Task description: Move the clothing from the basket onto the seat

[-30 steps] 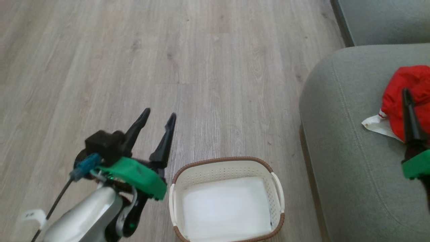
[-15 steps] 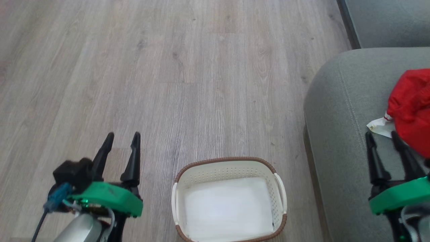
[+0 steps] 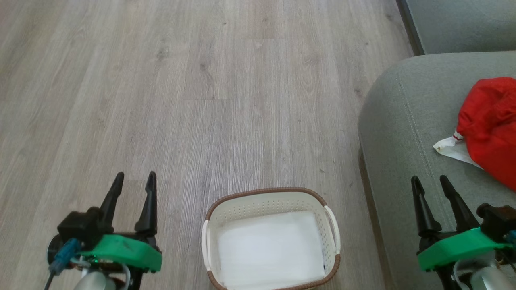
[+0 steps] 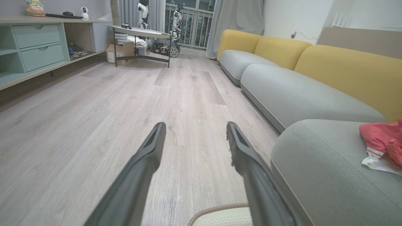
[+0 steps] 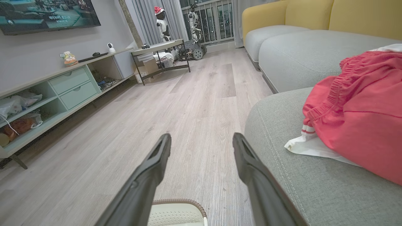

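Note:
The red clothing [image 3: 491, 123] with white trim lies bunched on the grey-green seat [image 3: 407, 133] at the right; it also appears as the clothing [image 5: 358, 116] and the clothing [image 4: 381, 139]. On the floor at the bottom middle stands the cream basket [image 3: 271, 196] with a brown rim, holding nothing over its flat white bottom. My left gripper [image 3: 134, 180] is open over the floor, left of the basket. Above the seat's front edge my right gripper [image 3: 429, 181] is open, short of the clothing, with nothing between its fingers.
Pale wood floor [image 3: 201, 100] stretches ahead of the basket. A second grey sofa cushion [image 3: 463, 24] sits behind the seat, with yellow backrests [image 4: 345, 69]. A shelf unit with drawers [image 5: 62, 88] and a metal table [image 5: 160, 53] stand across the room.
Both arms have pulled back toward me: the left gripper dropped to the lower left, and the right gripper withdrew from the clothing to the seat's near edge. The clothing stays on the seat.

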{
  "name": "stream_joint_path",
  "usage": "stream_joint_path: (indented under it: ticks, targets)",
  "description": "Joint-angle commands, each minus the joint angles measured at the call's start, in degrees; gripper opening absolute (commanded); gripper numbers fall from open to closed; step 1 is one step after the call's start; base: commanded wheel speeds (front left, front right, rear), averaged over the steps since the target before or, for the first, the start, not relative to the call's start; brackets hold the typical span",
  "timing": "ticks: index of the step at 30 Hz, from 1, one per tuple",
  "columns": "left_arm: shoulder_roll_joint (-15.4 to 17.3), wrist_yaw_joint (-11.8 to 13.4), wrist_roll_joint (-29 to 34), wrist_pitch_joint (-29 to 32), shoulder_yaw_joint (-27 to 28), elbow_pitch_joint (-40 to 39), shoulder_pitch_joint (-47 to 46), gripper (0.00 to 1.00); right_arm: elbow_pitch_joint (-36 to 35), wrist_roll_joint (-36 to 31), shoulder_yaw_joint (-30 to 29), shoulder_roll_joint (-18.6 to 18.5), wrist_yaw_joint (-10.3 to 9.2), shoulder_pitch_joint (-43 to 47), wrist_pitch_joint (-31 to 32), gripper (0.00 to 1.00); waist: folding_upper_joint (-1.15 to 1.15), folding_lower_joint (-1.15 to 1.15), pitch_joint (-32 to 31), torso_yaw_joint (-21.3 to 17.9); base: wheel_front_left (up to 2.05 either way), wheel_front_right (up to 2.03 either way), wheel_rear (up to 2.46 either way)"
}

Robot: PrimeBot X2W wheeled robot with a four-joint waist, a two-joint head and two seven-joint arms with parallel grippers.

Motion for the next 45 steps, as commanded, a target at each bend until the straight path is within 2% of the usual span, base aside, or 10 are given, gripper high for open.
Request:
stream_joint_path:
  ticks: [1, 6, 19, 34, 45]
  targets:
    - [-0.31, -1.79, 2.04, -0.73, 4.23, -0.78, -1.29, 1.0, -1.39, 0.34, 1.41, -0.94, -0.01, -3.24, -0.93, 1.0, 0.0, 0.0, -0.03, -0.17, 0.0, 0.0, 0.0]
    - [-2.91, -5.41, 5.56, -0.73, 7.21, 0.76, -0.19, 1.0, -0.94, 0.17, 2.06, -1.1, -0.01, -3.69, -1.26, 1.0, 0.0, 0.0, -0.26, -0.29, 0.0, 0.0, 0.0]
    - [-7.32, -11.06, 11.87, -0.73, 12.36, 1.66, 1.09, 1.0, -1.13, -0.02, 2.59, -1.11, -0.01, -4.19, -1.4, 1.0, 0.0, 0.0, -0.43, -0.47, 0.0, 0.0, 0.0]
    - [-10.33, -14.5, 15.32, -0.73, 15.94, 3.52, 0.78, 1.0, -1.01, 0.16, 3.06, -0.86, -0.01, -4.2, -1.41, 1.0, 0.0, 0.0, -0.49, -0.55, 0.0, 0.0, 0.0]
    - [-11.3, -15.34, 16.2, -0.73, 16.7, 3.95, 0.64, 1.0, -0.83, 0.39, 3.32, -0.96, -0.01, -4.21, -1.41, 1.0, 0.0, 0.0, -0.53, -0.67, 0.0, 0.0, 0.0]
